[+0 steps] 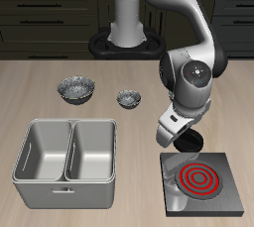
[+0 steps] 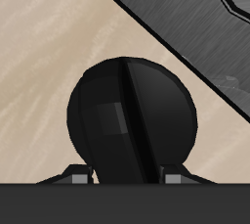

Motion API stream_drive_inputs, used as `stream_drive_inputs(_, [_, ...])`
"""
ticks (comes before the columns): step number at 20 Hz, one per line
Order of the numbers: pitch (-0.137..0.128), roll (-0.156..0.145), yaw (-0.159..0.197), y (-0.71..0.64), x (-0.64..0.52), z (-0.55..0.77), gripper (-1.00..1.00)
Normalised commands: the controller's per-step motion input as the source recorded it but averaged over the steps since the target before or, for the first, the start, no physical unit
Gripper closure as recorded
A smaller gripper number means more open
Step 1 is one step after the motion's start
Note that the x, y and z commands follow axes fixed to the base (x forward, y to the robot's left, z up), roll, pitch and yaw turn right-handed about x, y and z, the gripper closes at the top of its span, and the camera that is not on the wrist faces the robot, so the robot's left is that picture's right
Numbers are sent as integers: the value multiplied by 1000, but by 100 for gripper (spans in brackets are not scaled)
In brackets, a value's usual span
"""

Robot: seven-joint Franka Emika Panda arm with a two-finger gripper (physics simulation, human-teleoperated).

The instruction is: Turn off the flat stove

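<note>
The flat stove (image 1: 201, 181) is a dark square slab near the table's front edge, and its burner rings (image 1: 198, 178) glow red. Its round black knob (image 2: 132, 120) with a raised ridge sits by the stove's back corner and fills the wrist view. My gripper (image 1: 186, 144) hangs directly over the knob (image 1: 192, 142), low and close to it. In the wrist view the gripper (image 2: 125, 179) shows only two fingertips (image 2: 74, 178), set wide apart on either side of the knob, so it is open. I cannot tell if they touch the knob.
A grey two-compartment bin (image 1: 67, 152) stands beside the stove near the front edge. Two small grey bowls (image 1: 75, 89) (image 1: 128, 98) sit farther back, towards the robot's base (image 1: 126, 35).
</note>
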Motion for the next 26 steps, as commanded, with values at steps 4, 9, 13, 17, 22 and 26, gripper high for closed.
stream_drive_inputs(4, [-7, 13, -21, -34, -42, 78, 100])
stream_drive_inputs(9, [-19, 28, -24, 45, -52, 133, 100])
stream_drive_inputs(13, [-8, -15, -150, 18, 76, 173, 100])
stream_drive_inputs(17, [-1, -27, -129, -37, 82, 70, 100])
stream_drive_inputs(22, [-14, -20, -89, -25, 56, 94, 100])
stream_drive_inputs(26, [-26, 4, -72, 74, 14, 139, 100])
